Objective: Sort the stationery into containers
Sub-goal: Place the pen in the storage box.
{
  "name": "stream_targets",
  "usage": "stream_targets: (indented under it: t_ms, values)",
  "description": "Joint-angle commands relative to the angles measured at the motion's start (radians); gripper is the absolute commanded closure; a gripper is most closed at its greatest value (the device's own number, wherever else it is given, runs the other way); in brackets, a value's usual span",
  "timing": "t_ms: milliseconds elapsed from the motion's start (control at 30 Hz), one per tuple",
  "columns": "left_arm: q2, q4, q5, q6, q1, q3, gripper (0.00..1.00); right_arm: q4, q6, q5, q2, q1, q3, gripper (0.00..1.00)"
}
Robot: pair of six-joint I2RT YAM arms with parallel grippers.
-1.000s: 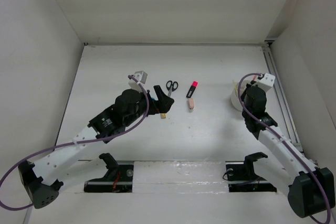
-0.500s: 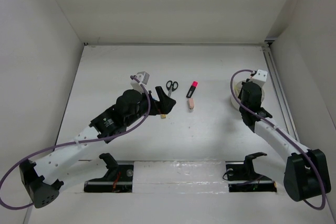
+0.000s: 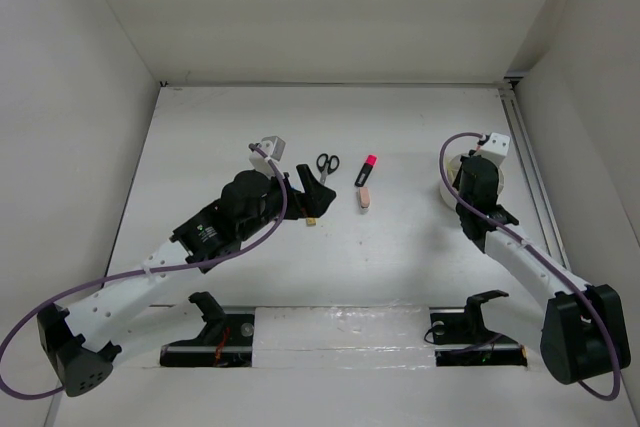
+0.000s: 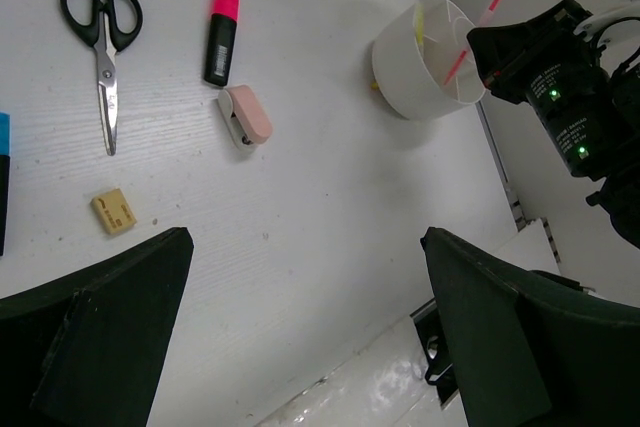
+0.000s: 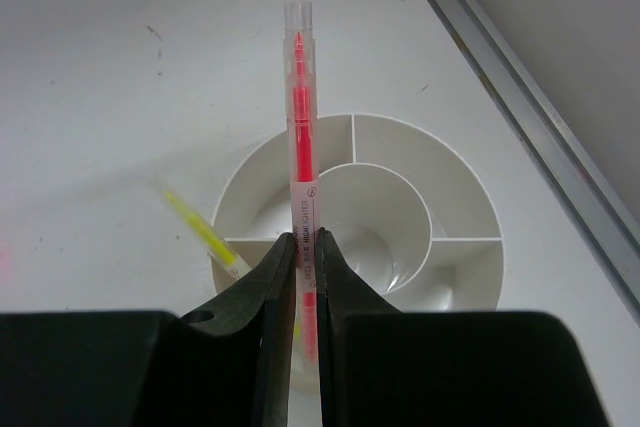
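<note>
One piece was in hand: the right gripper [image 5: 303, 247] had its fingers pinched nearly shut on a thin red pen [image 5: 300, 117]. It held the pen upright over the round white tub [image 5: 400, 152] at the right of the overhead view. A pale yellow stick [image 5: 200, 222] leaned in the tub's left compartment; which compartment the pen's lower end pointed at I could not tell. I judged this the drop-in step, so the next move called for clearing the dividers and then letting go. The left gripper [image 4: 305, 247] hung spread wide and empty above a tan eraser [image 4: 113, 212]. Scissors [image 4: 100, 37], a pink-capped marker [image 4: 220, 37] and a pink stapler [image 4: 247, 115] lay loose in the upper left of its wrist view.
</note>
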Motion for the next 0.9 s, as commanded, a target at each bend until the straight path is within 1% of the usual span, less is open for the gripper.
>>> stream_targets:
  t_ms: [0, 333, 367, 400, 467, 500, 533, 667, 700, 733, 833, 867]
  values:
    - [-0.009, 0.044, 0.016, 0.019, -0.002, 0.008, 0.01, 0.045, 0.019, 0.01, -0.005, 0.009, -0.003, 0.85]
    - [-0.018, 0.035, 0.007, 0.019, -0.002, 0.008, 0.01, 0.017, 0.029, 0.057, 0.004, 0.041, -0.003, 0.85]
    - [-0.018, 0.035, 0.007, 0.019, -0.002, 0.008, 0.01, 0.017, 0.029, 0.083, 0.013, 0.067, -0.003, 0.83]
    - [-0.018, 0.035, 0.007, 0.019, -0.002, 0.008, 0.01, 0.017, 0.029, 0.096, 0.014, 0.067, -0.003, 0.82]
    - [-0.018, 0.035, 0.007, 0.019, -0.002, 0.008, 0.01, 0.017, 0.029, 0.122, 0.024, 0.08, -0.003, 0.82]
    - [-0.018, 0.035, 0.007, 0.019, -0.002, 0.008, 0.01, 0.017, 0.04, 0.122, 0.024, 0.089, -0.003, 0.79]
    - [-0.018, 0.035, 0.007, 0.028, -0.002, 0.008, 0.01, 0.017, 0.04, 0.122, 0.024, 0.089, -0.003, 0.77]
    - [-0.018, 0.035, 0.007, 0.028, -0.002, 0.017, 0.01, 0.017, 0.062, 0.134, 0.033, 0.089, -0.003, 0.76]
    - [-0.018, 0.035, 0.007, 0.028, -0.002, 0.017, 0.01, 0.017, 0.062, 0.143, 0.033, 0.098, -0.003, 0.74]
    - [-0.018, 0.035, 0.007, 0.028, -0.002, 0.017, 0.01, 0.017, 0.062, 0.143, 0.033, 0.098, -0.003, 0.69]
    - [-0.009, 0.035, -0.003, 0.028, -0.002, 0.017, 0.01, 0.017, 0.062, 0.143, 0.024, 0.107, -0.003, 0.64]
    - [-0.009, 0.035, -0.003, 0.028, -0.002, 0.017, 0.01, 0.008, 0.062, 0.143, 0.003, 0.107, -0.003, 0.61]
